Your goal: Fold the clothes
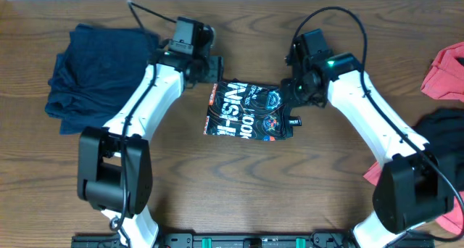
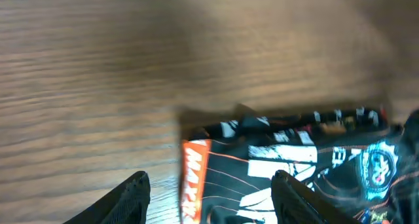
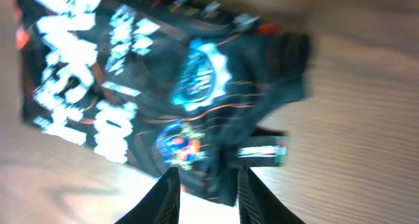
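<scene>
The jersey (image 1: 250,112) lies mid-table, already down to a small, thick packet with the lettering facing up, squarely between the two arms. It looks like thin, slick sports fabric: light, floppy, with no stiffness of its own. I'd expect the stacked layers to slide over one another and spring open if only the top ply gets nipped. The best hold looks to be at the corners or along a folded edge, with the fingers going right down to the table (image 1: 239,201) to catch every layer.

The left gripper (image 2: 209,201) hangs over the packet's upper left corner by the orange strip, fingers spread wide with nothing between them. The right gripper (image 3: 206,194) sits at the opposite, looser end near the white tag (image 3: 262,152), its fingers only a narrow gap apart. Whether they nip the hem there, I cannot tell. That end is rumpled and less square than the left.

Off to the left a navy garment (image 1: 94,70) is heaped beside the left arm, well apart from the jersey. On the right edge lie a coral garment (image 1: 446,70) and a black garment (image 1: 442,128), both close to the right arm's elbow. Nothing lies between the grippers and the packet, but a wide elbow swing could drag those side heaps.
</scene>
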### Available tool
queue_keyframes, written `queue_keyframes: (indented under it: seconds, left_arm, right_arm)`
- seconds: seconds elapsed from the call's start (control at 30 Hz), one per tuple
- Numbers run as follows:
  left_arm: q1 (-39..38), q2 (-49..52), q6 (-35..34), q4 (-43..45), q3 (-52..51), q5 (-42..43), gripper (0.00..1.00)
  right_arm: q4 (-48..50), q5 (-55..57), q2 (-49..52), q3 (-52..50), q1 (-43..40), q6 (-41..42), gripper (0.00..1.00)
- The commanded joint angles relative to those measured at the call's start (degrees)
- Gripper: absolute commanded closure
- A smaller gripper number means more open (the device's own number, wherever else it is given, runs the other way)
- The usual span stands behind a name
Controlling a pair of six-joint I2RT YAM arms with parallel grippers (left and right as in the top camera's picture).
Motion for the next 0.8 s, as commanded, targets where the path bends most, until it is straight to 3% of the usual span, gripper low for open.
queue_keyframes:
  seconds: [0.0,0.2,0.37,0.5,0.77]
  left_arm:
    - [-1.9,3.2,5.0,-0.2,0.2,-0.5,0.39]
    - [-2.5,8.0,7.2,1.1,0.2,-0.8,0.39]
    - [-2.0,11.3,7.2,1.7,0.2,-7.3,0.35]
    - [-0.7,12.6,7.1,1.8,0.2,-9.1,0.34]
    - [0.5,12.6,3.5,-4.5,0.2,-9.0,0.34]
  right_arm:
    - [0.1,-6.9,2.7,-1.6,2.4,-1.2,0.73]
    - [2.2,-6.9,4.4,-4.0,5.6,-1.0,0.72]
    - [4.0,-6.7,5.0,-7.0,6.9,-0.1,0.72]
    - [8.8,-6.6,5.2,-11.8,6.9,-0.1,0.60]
    - [16.6,-2.3,5.2,-18.8,6.8,1.2,0.62]
